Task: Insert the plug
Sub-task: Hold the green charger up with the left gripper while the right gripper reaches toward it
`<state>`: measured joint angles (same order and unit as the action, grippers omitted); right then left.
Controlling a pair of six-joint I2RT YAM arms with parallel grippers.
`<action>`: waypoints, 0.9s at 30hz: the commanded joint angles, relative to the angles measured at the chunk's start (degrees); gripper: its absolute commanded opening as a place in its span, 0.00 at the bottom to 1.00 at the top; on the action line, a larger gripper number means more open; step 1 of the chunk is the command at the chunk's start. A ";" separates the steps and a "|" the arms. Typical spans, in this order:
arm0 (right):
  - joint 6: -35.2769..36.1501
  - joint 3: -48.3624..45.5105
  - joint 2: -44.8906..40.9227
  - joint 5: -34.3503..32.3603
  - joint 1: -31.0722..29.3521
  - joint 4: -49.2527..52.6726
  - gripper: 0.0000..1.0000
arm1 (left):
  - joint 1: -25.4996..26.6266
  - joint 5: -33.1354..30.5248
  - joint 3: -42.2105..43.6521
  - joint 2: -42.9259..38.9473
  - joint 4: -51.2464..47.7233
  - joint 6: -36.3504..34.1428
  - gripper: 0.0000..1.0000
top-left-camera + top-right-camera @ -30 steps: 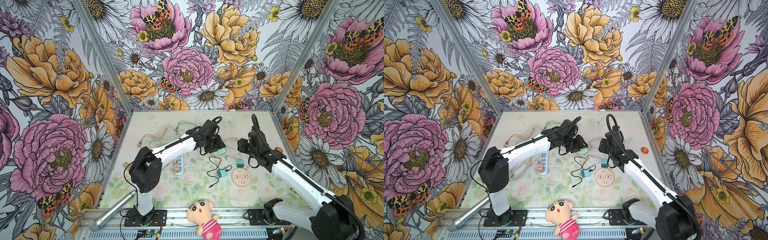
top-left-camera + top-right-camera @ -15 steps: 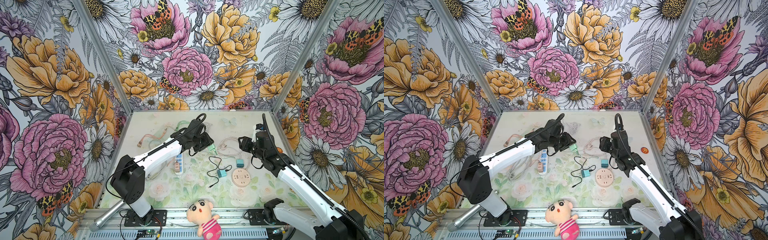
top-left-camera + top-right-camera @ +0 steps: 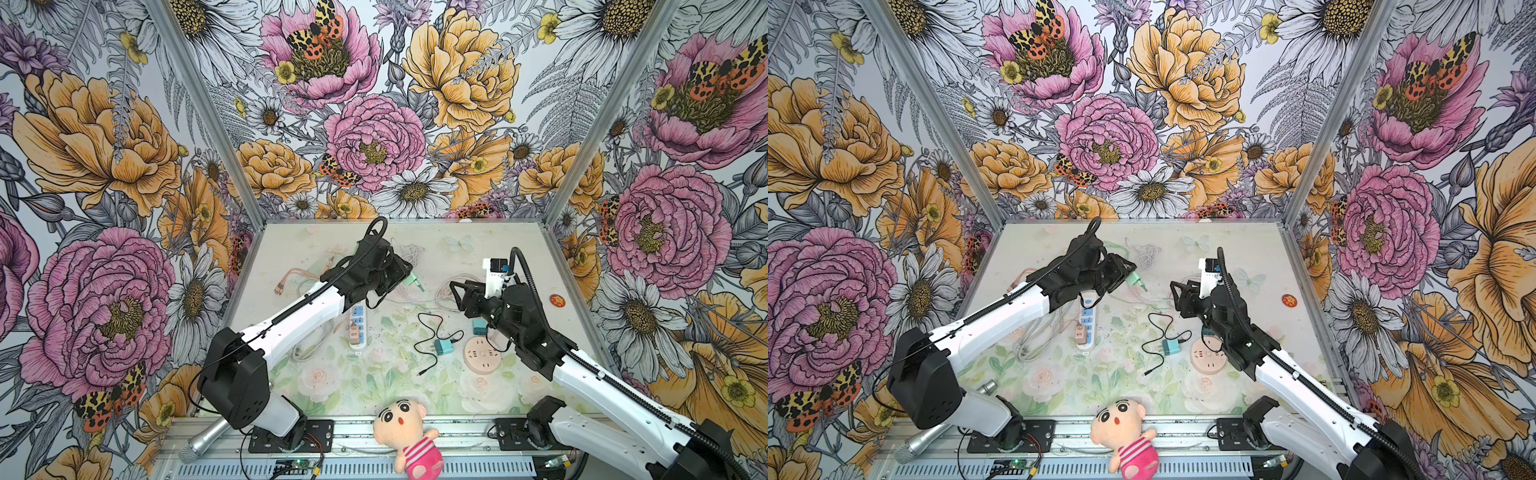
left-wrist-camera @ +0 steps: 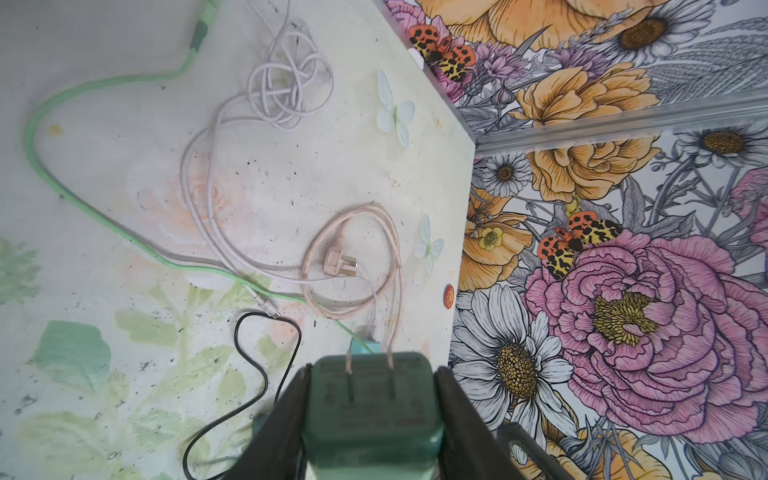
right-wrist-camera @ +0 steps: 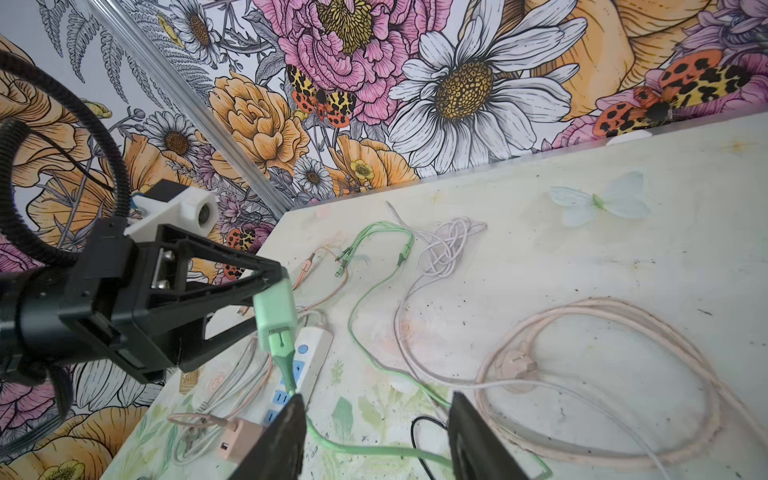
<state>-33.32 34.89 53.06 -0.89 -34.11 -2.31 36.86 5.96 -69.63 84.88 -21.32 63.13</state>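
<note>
Green charger plug point(image 5: 275, 309) is pinched in the left gripper point(image 4: 372, 374) and hangs in the air near the white power strip point(image 3: 358, 328), not yet inserted. Right gripper point(image 5: 376, 415) stands spread and empty. Picking up seems done; turning the prongs point(image 4: 349, 368) downward, aligning and pushing in remain.

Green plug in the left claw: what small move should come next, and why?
Probably swing the green plug back and down toward the power strip. The left gripper holds it in the air beyond the strip, prongs pointing away from it.
</note>
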 commanded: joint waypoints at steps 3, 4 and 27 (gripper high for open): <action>3.31 1.54 1.73 -4.13 -6.09 -8.01 0.56 | -1.02 -2.62 -1.04 -1.64 2.42 0.19 0.27; 4.07 1.54 1.99 -4.54 -7.27 -8.83 0.56 | -1.14 -2.86 -0.96 -1.73 2.59 0.23 0.27; 20.54 0.52 8.46 -13.24 -19.73 -21.49 0.64 | -2.80 -2.12 4.21 -8.93 3.31 0.87 0.26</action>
<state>-17.98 34.92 60.03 -13.76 -53.71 -18.48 34.68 3.42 -65.89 77.58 -19.90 63.46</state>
